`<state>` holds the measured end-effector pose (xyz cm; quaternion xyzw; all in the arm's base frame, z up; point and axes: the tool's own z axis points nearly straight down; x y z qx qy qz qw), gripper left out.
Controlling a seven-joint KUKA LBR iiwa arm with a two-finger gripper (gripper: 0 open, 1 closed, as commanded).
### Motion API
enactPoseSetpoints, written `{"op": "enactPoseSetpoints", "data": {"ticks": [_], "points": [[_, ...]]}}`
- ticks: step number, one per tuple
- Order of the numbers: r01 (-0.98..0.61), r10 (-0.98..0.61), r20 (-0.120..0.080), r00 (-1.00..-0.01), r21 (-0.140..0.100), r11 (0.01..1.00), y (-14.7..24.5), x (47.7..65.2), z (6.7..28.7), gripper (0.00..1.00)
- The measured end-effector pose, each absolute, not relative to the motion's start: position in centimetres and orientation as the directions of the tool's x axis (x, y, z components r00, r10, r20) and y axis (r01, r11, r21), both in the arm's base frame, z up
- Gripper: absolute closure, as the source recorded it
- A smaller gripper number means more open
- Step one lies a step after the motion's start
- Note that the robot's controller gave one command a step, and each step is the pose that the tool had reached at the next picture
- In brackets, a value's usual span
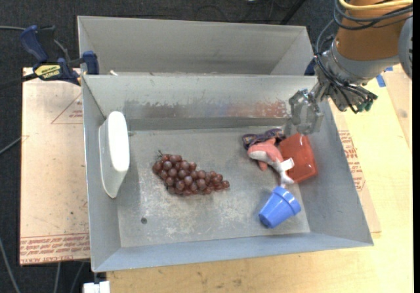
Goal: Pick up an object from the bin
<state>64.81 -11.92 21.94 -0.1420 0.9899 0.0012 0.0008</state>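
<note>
My gripper (303,115) hangs at the bin's right side near the back wall, its grey fingers pointing down with nothing visible between them. Just below it lies a red block-like object (300,156). A pink toy (265,151) with a white part rests against the red object's left side, and a small purple piece (261,136) sits just behind it. A blue cup (278,207) lies tipped on its side further toward the front.
A bunch of dark red grapes (188,176) lies in the middle of the bin floor. A white oblong dish (115,151) leans against the left wall. The arm with its orange cover and cables comes in from the upper right.
</note>
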Motion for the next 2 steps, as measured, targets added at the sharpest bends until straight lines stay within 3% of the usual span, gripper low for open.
{"op": "enactPoseSetpoints", "data": {"ticks": [1, 2], "points": [[-0.279, -0.279, -0.002, -0.96, 0.004, 0.96, -10.1, 65.0, 20.4, 0.0], [-0.278, -0.278, 0.002, -0.961, 0.007, 0.961, -9.6, 64.9, 18.6, 0.0]]}}
